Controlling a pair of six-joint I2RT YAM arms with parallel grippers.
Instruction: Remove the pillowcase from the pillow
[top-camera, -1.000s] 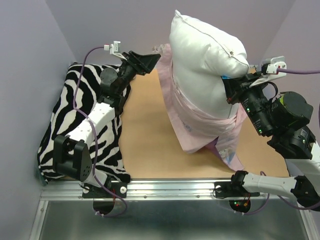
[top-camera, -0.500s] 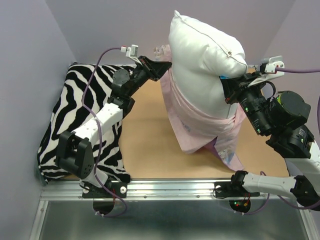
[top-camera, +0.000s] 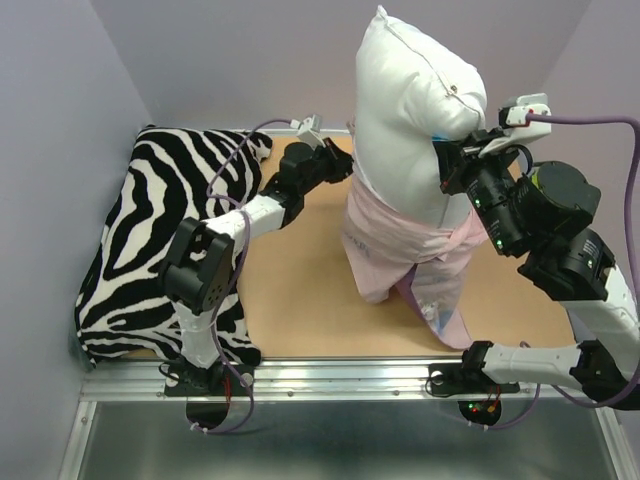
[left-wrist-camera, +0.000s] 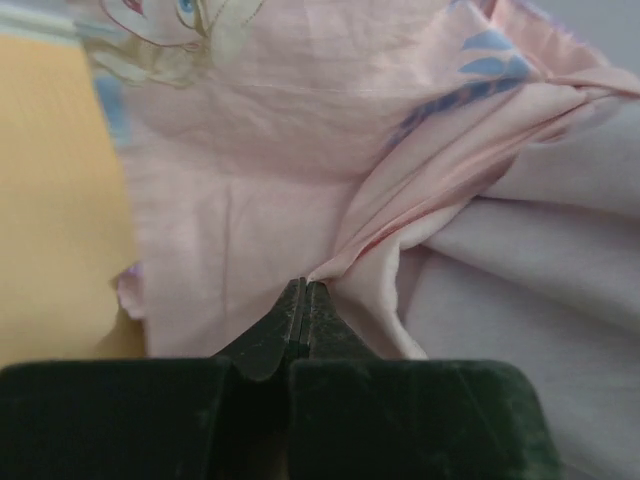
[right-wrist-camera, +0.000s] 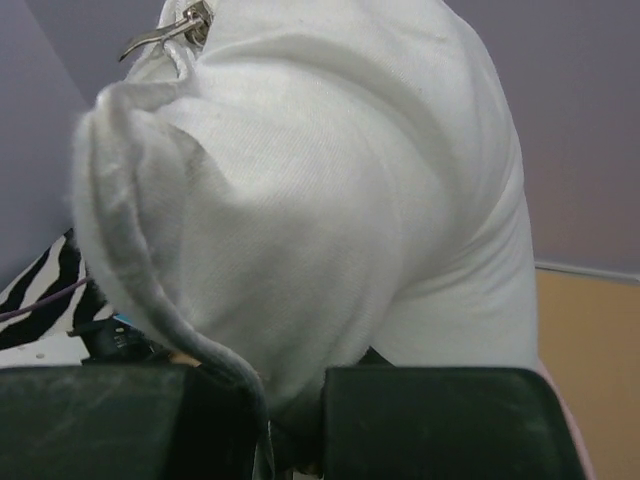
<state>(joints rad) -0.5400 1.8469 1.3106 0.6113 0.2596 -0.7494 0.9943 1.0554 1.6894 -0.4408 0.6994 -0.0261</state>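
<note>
Left pincer: clamped on pillowcase fold, for stripping.
Right pincer: clamped on pillow, holding it upright.

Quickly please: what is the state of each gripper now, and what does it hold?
Left gripper: closed, pinching a fold of the pillowcase.
Right gripper: closed, gripping the pillow.

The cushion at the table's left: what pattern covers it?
The cushion has black-and-white zebra stripes, clearest in the top external view.
</note>
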